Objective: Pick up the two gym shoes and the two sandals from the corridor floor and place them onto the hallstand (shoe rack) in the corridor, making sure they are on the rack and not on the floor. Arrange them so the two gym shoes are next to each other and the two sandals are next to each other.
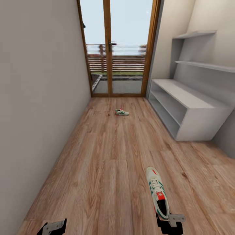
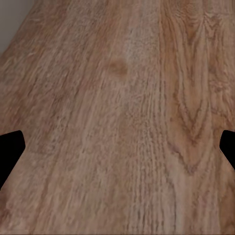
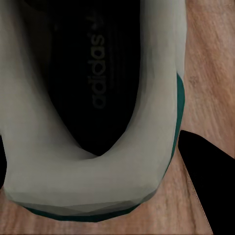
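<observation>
One white gym shoe (image 1: 157, 192) with green stripes points away from me, its heel between the fingers of my right gripper (image 1: 169, 225). In the right wrist view the heel and dark inside of this gym shoe (image 3: 98, 98) sit between the fingers, and one black finger (image 3: 205, 161) presses its green side; the right gripper (image 3: 93, 161) is shut on it. The other gym shoe (image 1: 121, 112) lies far off on the corridor floor (image 1: 107, 169) near the glass door. My left gripper (image 1: 52, 227) is open and holds nothing (image 2: 117, 147). The hallstand (image 1: 192, 98) stands at the right wall. The sandals are out of view.
A plain wall (image 1: 39, 98) runs along the left of the corridor. A wood-framed glass door (image 1: 117, 49) closes the far end. Stepped white shelves (image 1: 202, 65) hang above the hallstand. Bare wood planks (image 2: 122, 98) lie under the left gripper.
</observation>
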